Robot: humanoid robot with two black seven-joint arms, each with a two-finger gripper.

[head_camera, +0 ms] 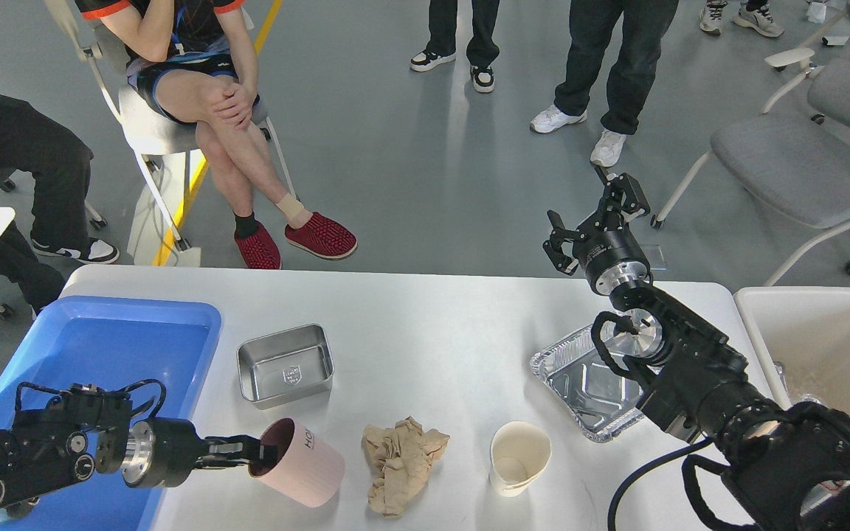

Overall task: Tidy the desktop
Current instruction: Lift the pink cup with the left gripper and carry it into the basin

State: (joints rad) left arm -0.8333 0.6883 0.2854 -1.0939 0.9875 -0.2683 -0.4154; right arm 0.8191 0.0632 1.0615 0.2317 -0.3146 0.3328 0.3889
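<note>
left gripper [259, 452] jaws clamp tilted pink cup [299, 462] near desktop [425, 324] front edge.

My left pincer [259, 451] has its tips buried at the pink cup's [298, 462] rim, so I can't see how they stand. The bench's [425, 317] near edge, the blue tray [100, 332] and the bin [816, 324] run out of frame.
</note>
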